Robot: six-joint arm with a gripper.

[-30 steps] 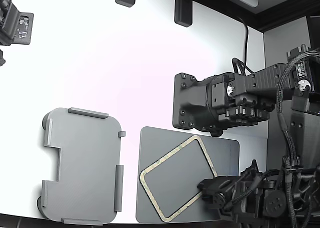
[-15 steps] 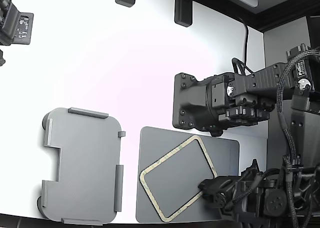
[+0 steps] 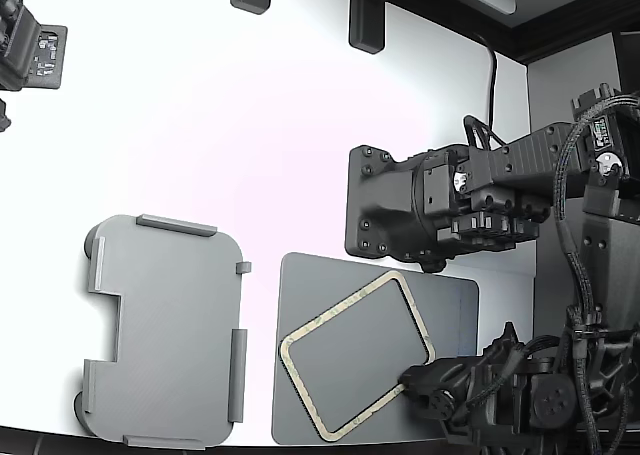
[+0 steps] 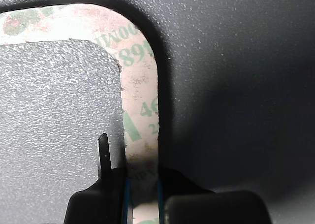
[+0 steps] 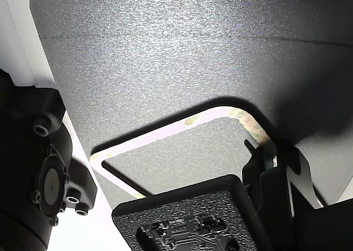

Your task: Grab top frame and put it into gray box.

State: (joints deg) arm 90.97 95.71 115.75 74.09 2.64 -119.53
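Clamped on one side of the frame near a rounded corner: gripper jaws. Lying tilted on the dark mat. Well apart at the exterior view's left, on the white table: gray box.

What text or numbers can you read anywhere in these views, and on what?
"89": green print on the top frame, at its rounded corner in the wrist view; cut off by the edge, partial.
"46": green print lower on the same strip; a smaller "2" below it, also partial.
Other green marks on the frame: fragments, not readable.
White label on the upper arm in the exterior view: too small to read.
Gray box and dark mat: no text visible.
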